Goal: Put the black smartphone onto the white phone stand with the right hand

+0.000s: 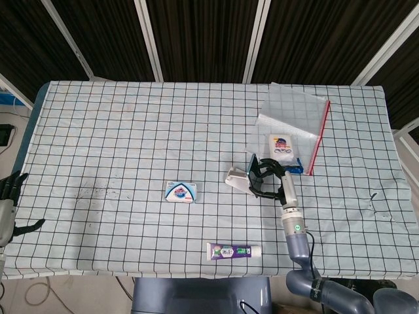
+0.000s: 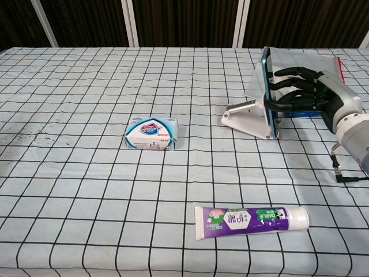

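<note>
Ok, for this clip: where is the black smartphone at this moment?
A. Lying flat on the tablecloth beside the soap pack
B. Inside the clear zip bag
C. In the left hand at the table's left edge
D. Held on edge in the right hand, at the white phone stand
D: the right hand has its fingers around the black smartphone, which stands on edge against the white phone stand.

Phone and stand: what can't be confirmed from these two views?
- Whether the smartphone is seated on the phone stand: chest view shows it edge-on; head view too small.
- The phone's screen: faces away in both.
- The right hand contact: fingers behind the phone.
- Left hand: cut off by the head view's edge.
</note>
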`<move>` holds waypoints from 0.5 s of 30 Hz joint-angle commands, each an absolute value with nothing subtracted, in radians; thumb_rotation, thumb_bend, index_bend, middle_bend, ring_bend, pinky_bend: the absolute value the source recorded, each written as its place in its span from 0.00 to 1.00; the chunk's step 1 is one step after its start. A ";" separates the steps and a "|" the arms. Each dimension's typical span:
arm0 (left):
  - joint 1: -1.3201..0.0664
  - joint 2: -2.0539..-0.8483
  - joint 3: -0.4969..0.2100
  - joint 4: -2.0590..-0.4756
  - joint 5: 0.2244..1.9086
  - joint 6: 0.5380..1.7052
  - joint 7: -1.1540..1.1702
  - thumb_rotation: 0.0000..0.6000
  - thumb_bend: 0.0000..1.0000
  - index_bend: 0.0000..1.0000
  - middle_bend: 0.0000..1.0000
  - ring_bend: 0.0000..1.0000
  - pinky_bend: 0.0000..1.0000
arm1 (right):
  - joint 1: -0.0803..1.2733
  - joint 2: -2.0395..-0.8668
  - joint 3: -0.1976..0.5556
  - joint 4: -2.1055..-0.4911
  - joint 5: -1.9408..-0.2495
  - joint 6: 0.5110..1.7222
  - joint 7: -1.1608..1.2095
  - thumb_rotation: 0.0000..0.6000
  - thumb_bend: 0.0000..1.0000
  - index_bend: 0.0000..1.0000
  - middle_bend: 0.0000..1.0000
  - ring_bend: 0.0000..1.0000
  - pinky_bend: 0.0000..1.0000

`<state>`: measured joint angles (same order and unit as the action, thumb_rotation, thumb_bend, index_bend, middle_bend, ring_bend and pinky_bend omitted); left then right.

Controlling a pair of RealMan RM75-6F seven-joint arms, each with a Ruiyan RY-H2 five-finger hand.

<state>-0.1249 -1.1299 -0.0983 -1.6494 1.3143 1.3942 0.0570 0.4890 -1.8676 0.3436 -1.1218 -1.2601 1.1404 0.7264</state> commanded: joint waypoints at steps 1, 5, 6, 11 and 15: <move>-0.125 -1.130 -0.098 -1.649 1.314 1.394 0.057 1.00 0.00 0.00 0.00 0.00 0.00 | 0.490 -1.867 0.343 -1.124 -1.262 1.142 0.719 1.00 0.00 0.24 0.36 0.20 0.21; -0.125 -1.130 -0.098 -1.649 1.314 1.394 0.056 1.00 0.00 0.00 0.00 0.00 0.00 | 0.492 -1.866 0.341 -1.129 -1.261 1.139 0.704 1.00 0.00 0.13 0.26 0.12 0.18; -0.125 -1.130 -0.098 -1.649 1.315 1.394 0.056 1.00 0.00 0.00 0.00 0.00 0.00 | 0.492 -1.865 0.341 -1.129 -1.261 1.139 0.701 1.00 0.00 0.12 0.25 0.11 0.18; -0.124 -1.129 -0.098 -1.650 1.316 1.397 0.056 1.00 0.00 0.00 0.00 0.00 0.00 | 0.492 -1.870 0.343 -1.132 -1.254 1.145 0.673 1.00 0.00 0.11 0.25 0.11 0.18; -0.123 -1.129 -0.098 -1.650 1.318 1.398 0.055 1.00 0.00 0.00 0.00 0.00 0.00 | 0.493 -1.870 0.348 -1.136 -1.245 1.145 0.655 1.00 0.00 0.11 0.25 0.11 0.17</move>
